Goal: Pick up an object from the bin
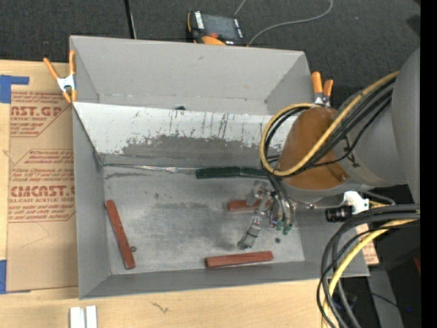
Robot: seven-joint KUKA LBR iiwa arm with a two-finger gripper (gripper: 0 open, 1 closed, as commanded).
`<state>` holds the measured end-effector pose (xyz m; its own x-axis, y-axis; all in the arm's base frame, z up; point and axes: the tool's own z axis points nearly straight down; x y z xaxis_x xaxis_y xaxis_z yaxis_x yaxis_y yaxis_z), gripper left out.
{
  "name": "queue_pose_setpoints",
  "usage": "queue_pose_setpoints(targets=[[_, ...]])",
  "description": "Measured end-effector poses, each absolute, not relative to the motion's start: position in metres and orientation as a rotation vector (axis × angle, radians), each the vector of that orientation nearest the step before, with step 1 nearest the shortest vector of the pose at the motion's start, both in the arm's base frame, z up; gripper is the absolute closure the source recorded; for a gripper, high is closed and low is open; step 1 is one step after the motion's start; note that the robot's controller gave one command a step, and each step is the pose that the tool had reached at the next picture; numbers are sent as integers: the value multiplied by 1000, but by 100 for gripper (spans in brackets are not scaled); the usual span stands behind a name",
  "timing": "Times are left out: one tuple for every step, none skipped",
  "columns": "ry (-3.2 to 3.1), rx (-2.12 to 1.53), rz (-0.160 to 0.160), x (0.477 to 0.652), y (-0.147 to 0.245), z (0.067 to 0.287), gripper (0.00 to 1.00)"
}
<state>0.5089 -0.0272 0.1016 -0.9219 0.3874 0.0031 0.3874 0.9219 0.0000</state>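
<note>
My gripper (pixel 254 229) hangs low over the right part of the bin floor, under the orange wrist cover. A short red-brown block (pixel 238 206) lies just to its upper left, touching or nearly touching the gripper body. Just below the gripper, near the front wall, a longer red-brown bar (pixel 239 259) lies flat. A dark green rod (pixel 218 173) rests along the foot of the back slope, above the gripper. I see nothing held in the gripper.
Another long red-brown bar (pixel 119 234) lies along the bin's left wall. The arm and its looped cables cover the bin's right side. The floor's middle and left show bare scuffed metal.
</note>
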Motion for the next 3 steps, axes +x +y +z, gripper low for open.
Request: queue_pose_setpoints(targets=[[-3112, -441, -1, 562, 2, 69, 0], [-3037, -789, 0, 575, -53, 69, 0], [-3043, -789, 0, 576, -53, 71, 100]])
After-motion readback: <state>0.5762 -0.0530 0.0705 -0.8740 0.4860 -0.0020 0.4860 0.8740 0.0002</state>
